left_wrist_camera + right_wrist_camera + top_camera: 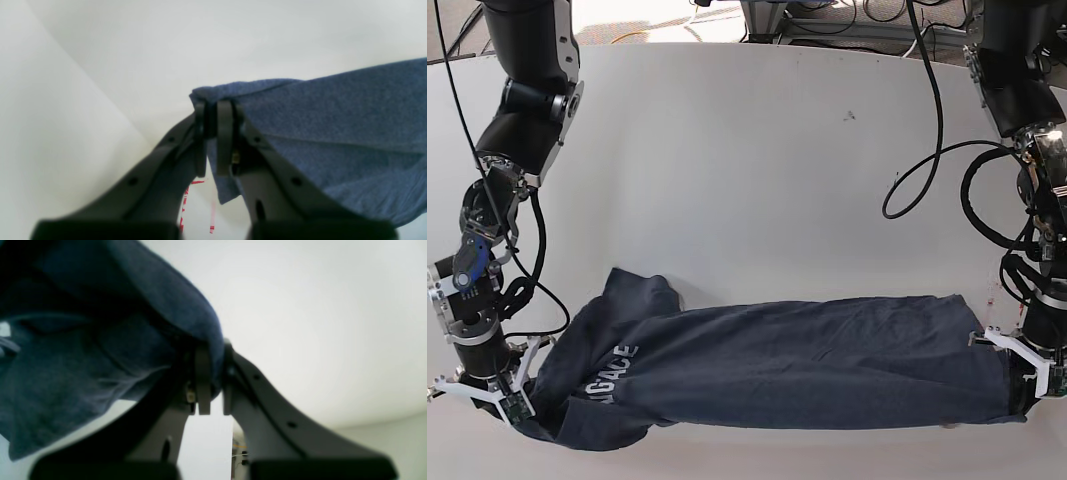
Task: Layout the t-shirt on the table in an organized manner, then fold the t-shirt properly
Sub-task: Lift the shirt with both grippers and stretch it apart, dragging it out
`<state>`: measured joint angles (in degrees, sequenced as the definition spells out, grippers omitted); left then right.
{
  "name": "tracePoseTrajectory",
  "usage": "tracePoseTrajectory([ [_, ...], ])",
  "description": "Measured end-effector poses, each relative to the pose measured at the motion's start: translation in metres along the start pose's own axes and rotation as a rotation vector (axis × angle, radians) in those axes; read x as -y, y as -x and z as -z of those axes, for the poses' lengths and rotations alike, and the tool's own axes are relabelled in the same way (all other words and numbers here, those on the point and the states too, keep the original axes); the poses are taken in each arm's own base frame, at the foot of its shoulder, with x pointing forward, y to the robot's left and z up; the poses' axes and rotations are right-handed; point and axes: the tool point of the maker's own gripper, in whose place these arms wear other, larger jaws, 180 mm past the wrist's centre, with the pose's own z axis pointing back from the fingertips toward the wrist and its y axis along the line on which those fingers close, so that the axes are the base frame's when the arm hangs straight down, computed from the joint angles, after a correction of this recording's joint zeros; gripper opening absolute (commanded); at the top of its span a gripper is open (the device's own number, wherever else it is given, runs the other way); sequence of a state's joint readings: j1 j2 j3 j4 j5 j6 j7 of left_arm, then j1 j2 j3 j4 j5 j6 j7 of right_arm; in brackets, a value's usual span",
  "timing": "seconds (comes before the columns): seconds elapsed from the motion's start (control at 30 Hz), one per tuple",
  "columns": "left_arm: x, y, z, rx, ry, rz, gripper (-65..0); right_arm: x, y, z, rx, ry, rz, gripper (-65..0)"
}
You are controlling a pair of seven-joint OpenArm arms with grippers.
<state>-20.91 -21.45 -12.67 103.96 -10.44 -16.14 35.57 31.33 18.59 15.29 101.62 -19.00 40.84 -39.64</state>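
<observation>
**Shirt stretched between two grips**

The t-shirt (777, 365) is held up, stretched above the near edge of the table (757, 150), white letters showing. The left gripper (213, 133) clenches one end, the right gripper (210, 383) the other.

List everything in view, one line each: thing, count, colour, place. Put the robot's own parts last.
t-shirt: one, navy blue with white letters, held up, stretched above the near side of the table between both hands.
table: one, white, filling most of the base view.
red marking: one, red, on the table below the left hand.
cables: several, black, hanging along the arms and looping over the table on the base view's right.
left hand: one, black, at the base view's right, shut on the t-shirt's edge.
right hand: one, black, at the base view's left, shut on the t-shirt's other end.
</observation>
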Motion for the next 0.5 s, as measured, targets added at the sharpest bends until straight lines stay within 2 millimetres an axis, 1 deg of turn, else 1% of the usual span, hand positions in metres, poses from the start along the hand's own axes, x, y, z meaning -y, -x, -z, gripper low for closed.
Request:
tracePoseTrajectory([
  [0.1, 0.004, 0.008, 0.002, -0.024, 0.013, -0.007, -64.7, -0.003, 0.004, 0.004, -0.01, -0.014, 0.005, -64.5],
  [0.17, 0.005, 0.009, 0.003, -0.027, 0.02, -0.01, -64.7, -0.006, 0.005, 0.006, -0.015, -0.024, 0.006, -64.5],
  [0.27, 0.005, 0.005, 0.005, -0.018, 0.024, -0.016, -64.7, -0.004, 0.007, 0.01, -0.027, -0.026, 0.012, -64.5],
  [0.43, 0.0, -0.004, 0.007, 0.012, 0.012, -0.018, -64.7, 0.0, -0.003, 0.011, 0.001, -0.017, 0.02, -64.5],
  [0.5, 0.0, -0.003, 0.006, 0.006, 0.01, -0.015, -64.7, 0.001, -0.003, 0.01, 0.001, -0.016, 0.019, -64.5],
])
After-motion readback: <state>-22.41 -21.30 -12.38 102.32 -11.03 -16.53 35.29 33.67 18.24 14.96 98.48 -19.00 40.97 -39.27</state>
